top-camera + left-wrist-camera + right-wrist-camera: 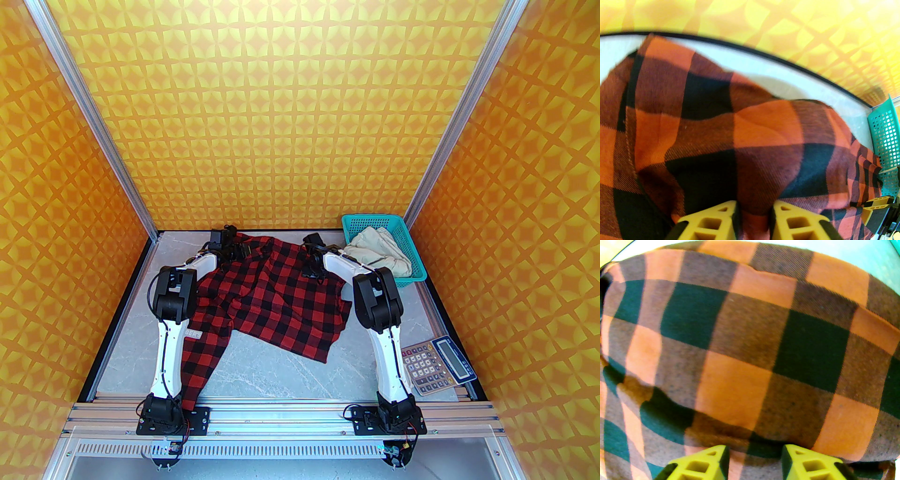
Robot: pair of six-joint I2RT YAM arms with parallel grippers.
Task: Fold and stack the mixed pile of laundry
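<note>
At far side of table (290, 375): left gripper (754, 207) and right gripper (753, 448) both open at checked shirt (281, 300) along its far edge. Sleeve trails to near table edge by left base. Cream trousers (379, 255) sit in teal basket (370, 219), far right corner. Decent bare patch near-centre, calculator (438, 365) hugging near right edge.

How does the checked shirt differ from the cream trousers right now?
The checked shirt lies spread across the table; the cream trousers sit bunched in the teal basket. The shirt is red-and-black check, the trousers plain. The left gripper and right gripper are open at the shirt; nothing touches the trousers. Neither is folded.
</note>
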